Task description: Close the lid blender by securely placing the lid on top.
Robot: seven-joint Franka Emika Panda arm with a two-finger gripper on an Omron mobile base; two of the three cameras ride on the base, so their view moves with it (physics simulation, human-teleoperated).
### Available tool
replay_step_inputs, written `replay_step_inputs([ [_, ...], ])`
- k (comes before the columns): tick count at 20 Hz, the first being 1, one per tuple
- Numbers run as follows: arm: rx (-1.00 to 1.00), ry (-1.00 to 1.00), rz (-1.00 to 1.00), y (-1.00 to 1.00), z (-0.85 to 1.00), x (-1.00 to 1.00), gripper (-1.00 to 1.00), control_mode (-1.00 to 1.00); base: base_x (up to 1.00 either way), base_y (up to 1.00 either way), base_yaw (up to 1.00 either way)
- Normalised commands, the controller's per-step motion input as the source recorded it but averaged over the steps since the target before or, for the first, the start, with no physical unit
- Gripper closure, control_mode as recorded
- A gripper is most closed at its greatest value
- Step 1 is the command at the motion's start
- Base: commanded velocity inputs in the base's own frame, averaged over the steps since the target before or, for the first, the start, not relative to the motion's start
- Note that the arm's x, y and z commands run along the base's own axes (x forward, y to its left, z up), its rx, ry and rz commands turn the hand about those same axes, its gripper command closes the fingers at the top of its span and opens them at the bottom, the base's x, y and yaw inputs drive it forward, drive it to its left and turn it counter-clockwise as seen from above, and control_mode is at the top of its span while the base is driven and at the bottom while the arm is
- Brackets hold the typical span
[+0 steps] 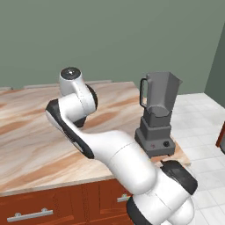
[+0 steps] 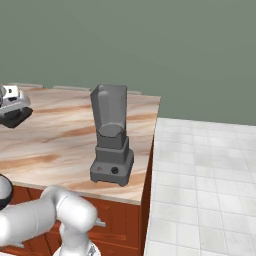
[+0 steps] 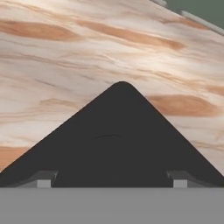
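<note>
The gripper (image 3: 112, 181) is sitting right over the lid (image 3: 116, 140), whose black corner is pointing away across the counter (image 3: 65, 57); I cannot tell whether the fingers are clamping it. The blender (image 1: 157, 115) is standing well apart at the counter's right end, jar open. Judging by this, carrying and seating are remaining.
</note>
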Motion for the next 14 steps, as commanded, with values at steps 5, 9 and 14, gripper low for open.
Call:
replay_step_inputs([
  [5,0.00,-0.14,0.00,-0.70,0.43,-0.53,1.00,-1.00,0.00,0.00,0.00],
  [9,0.00,-0.14,0.04,-0.81,0.37,-0.54,1.00,-1.00,0.00,0.00,0.00],
  [14,0.00,-0.11,0.09,-0.80,0.62,-0.18,1.00,-1.00,0.00,0.00,0.00],
])
